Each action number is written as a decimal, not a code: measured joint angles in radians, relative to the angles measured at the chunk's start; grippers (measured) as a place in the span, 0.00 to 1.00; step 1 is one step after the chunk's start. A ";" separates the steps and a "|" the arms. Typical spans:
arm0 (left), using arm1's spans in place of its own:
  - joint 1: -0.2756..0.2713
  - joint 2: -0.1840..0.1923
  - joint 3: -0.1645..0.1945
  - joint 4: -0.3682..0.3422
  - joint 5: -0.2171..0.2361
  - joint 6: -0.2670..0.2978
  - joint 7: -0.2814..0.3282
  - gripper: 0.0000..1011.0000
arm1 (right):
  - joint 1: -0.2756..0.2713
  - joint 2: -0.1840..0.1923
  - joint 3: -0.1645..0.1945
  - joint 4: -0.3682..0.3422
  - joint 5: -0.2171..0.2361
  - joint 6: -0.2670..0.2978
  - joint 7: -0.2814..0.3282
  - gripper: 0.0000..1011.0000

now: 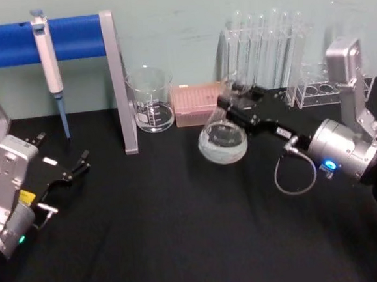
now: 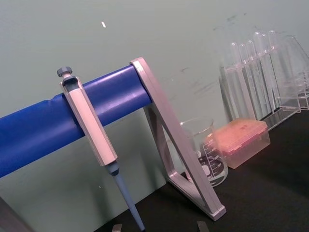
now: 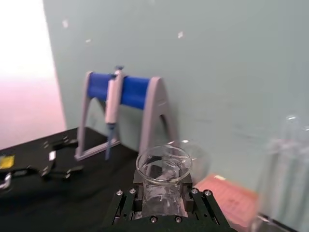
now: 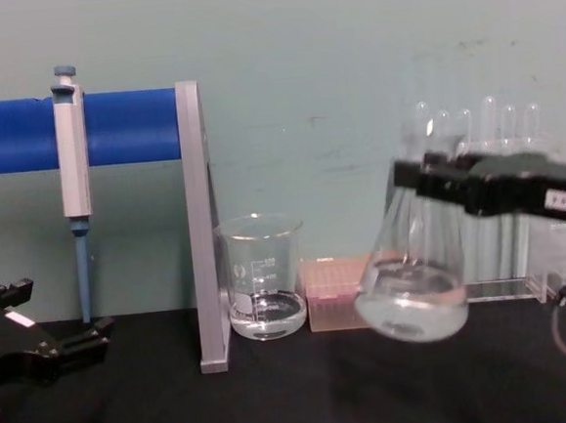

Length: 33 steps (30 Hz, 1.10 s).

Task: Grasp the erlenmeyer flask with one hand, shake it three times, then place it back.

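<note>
While the left gripper hangs parked over the black table at its left side, fingers spread, the right gripper pinches the neck of the erlenmeyer flask, held tilted off the table, liquid in its base, near the pink tip box.

Soft, even room light, fairly bright, no hard shadows.
Glints white on the erlenmeyer flask and test tubes in the chest view; sinks into the black table, hiding any cast shadow; blows out to pale glare at one edge of the right wrist view; smears the flask's lower body and the tubes close to that camera.
</note>
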 joint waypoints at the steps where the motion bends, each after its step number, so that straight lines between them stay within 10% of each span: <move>1: 0.000 0.000 0.000 0.000 0.000 0.000 0.000 0.99 | -0.011 0.000 0.011 -0.024 -0.004 0.009 -0.028 0.45; 15: 0.000 0.000 0.000 0.000 0.000 0.000 0.000 0.99 | -0.070 -0.023 0.089 -0.140 -0.073 0.064 -0.194 0.45; 33: 0.000 0.000 0.000 0.000 0.000 0.000 0.000 0.99 | -0.001 -0.042 0.029 -0.091 -0.108 0.062 -0.036 0.45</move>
